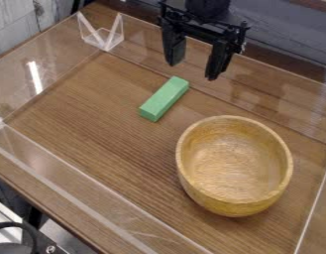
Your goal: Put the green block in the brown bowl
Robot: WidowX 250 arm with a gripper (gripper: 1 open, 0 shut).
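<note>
The green block (164,98) lies flat on the wooden table, pointing diagonally, left of centre. The brown bowl (233,165), round and of light grained wood, stands upright and empty at the front right. My gripper (194,61) hangs above the table just behind and to the right of the block, its dark fingers spread wide apart with nothing between them. It touches neither the block nor the bowl.
Clear plastic walls (47,69) fence the table on the left and front. A clear folded stand (102,33) sits at the back left. Bare wooden tabletop (86,129) stretches left of the block.
</note>
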